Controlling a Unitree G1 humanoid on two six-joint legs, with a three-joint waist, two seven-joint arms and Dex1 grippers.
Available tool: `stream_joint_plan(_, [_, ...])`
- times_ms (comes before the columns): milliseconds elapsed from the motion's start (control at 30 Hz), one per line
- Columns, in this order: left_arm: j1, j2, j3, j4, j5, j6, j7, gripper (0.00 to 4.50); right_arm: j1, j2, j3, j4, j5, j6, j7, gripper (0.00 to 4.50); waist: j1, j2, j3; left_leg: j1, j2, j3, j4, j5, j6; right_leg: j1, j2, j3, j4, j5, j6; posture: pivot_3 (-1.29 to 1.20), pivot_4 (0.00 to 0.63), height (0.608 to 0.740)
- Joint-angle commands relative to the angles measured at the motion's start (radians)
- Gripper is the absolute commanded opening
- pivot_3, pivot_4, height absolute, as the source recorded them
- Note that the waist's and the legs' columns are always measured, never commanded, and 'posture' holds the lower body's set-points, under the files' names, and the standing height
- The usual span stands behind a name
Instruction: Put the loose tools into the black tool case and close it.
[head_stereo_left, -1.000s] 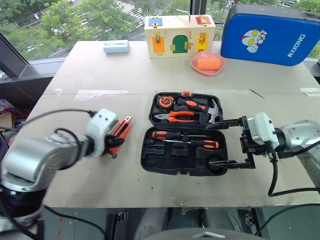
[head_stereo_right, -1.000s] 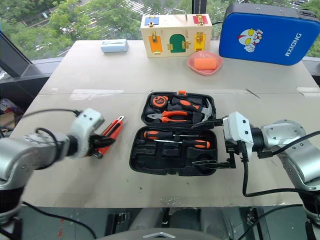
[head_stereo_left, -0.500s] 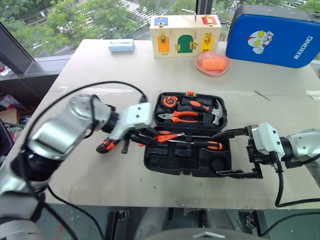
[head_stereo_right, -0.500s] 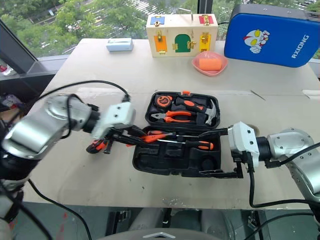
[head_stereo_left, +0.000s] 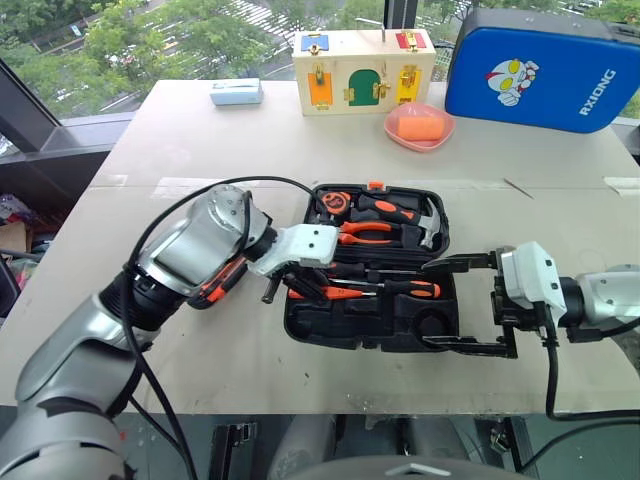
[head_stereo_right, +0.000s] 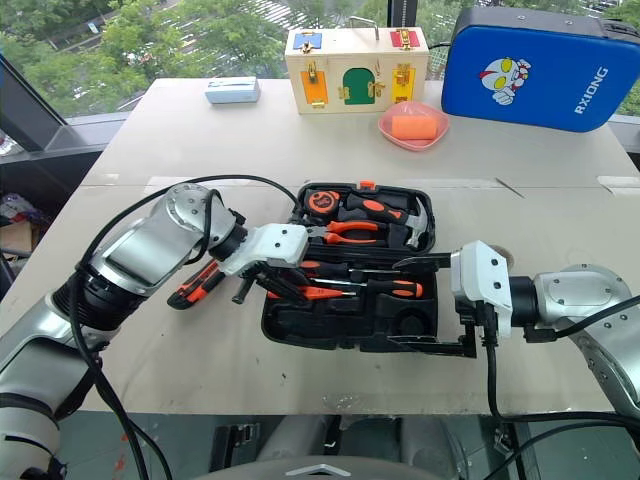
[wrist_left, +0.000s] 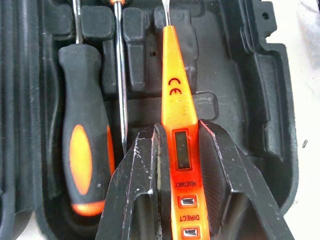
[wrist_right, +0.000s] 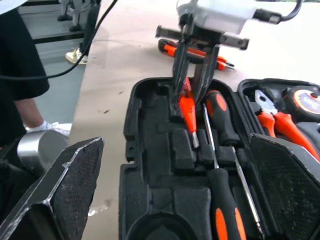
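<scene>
left pincer (wrist_left: 175, 165) clamped on slim orange tester screwdriver (wrist_left: 176, 105), over black tool case (head_stereo_left: 400, 325) near half | right pincer (head_stereo_left: 470, 303) spread wide at case's 3 o'clock edge | two long screwdrivers (head_stereo_left: 395, 288) seated inside | utility knife (head_stereo_right: 195, 285) on bench (head_stereo_left: 230, 140) at 9 o'clock

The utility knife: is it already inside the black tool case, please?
No, the utility knife lies on the table beside the black tool case.

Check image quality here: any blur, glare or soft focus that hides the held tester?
Left wrist view: slim orange tester screwdriver sharp, its lettering readable, in the left tool. Right wrist view: the right tool's near fingers soft. Eye views: even daylight, no glare on the black tool case.
</scene>
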Motion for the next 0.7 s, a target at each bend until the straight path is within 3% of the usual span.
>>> stream_joint_plan(33, [-0.015, -0.022, -0.002, 0.019, 0.043, 0.005, 0.001, 0.53, -0.01, -0.002, -0.038, -0.044, 0.03, 0.003, -0.021, 4.5, 0.0, 0.0, 0.0, 0.0, 0.0, 0.0, 0.0, 0.0, 0.0, 0.0, 0.0, 0.0, 0.0, 0.0, 0.0, 0.0, 0.15, 0.735])
stream_joint_plan(367, [0.005, -0.033, 0.016, 0.007, 0.057, 0.024, -0.031, 0.53, -0.019, -0.007, -0.042, -0.041, 0.061, 0.01, -0.04, 4.5, -0.003, 0.0, 0.0, 0.0, 0.0, 0.0, 0.0, 0.0, 0.0, 0.0, 0.0, 0.0, 0.001, 0.0, 0.0, 0.0, 0.15, 0.735])
stream_joint_plan(400, [0.008, -0.031, 0.028, -0.008, 0.039, 0.037, -0.04, 1.6, -0.022, -0.007, -0.041, -0.039, 0.062, 0.01, -0.04, 4.5, -0.004, 0.0, 0.0, 0.0, 0.0, 0.0, 0.0, 0.0, 0.0, 0.0, 0.0, 0.0, 0.001, 0.0, 0.0, 0.0, 0.15, 0.735])
stream_joint_plan(433, [0.01, -0.031, 0.037, -0.018, 0.026, 0.046, -0.047, 1.86, -0.023, -0.006, -0.04, -0.038, 0.062, 0.01, -0.04, 4.5, -0.005, 0.0, 0.0, 0.0, 0.0, 0.0, 0.0, 0.0, 0.0, 0.0, 0.0, 0.0, 0.001, 0.0, 0.0, 0.0, 0.15, 0.735])
stream_joint_plan(533, [0.026, 0.007, 0.126, -0.058, -0.065, 0.098, -0.078, 3.22, -0.029, -0.003, -0.034, -0.032, 0.063, 0.012, -0.041, 4.5, -0.004, 0.0, 0.0, 0.0, 0.0, -0.001, 0.0, 0.0, 0.0, 0.0, 0.0, 0.0, 0.001, 0.0, 0.0, 0.0, 0.15, 0.735])
stream_joint_plan(700, [0.119, 0.002, 0.331, -0.045, -0.186, 0.096, 0.005, 3.22, -0.028, -0.002, -0.03, -0.027, 0.063, 0.012, -0.04, 4.5, -0.004, 0.0, 0.0, 0.0, 0.0, -0.001, 0.0, 0.0, 0.0, 0.0, 0.0, -0.001, 0.001, 0.0, 0.0, 0.0, 0.15, 0.735])
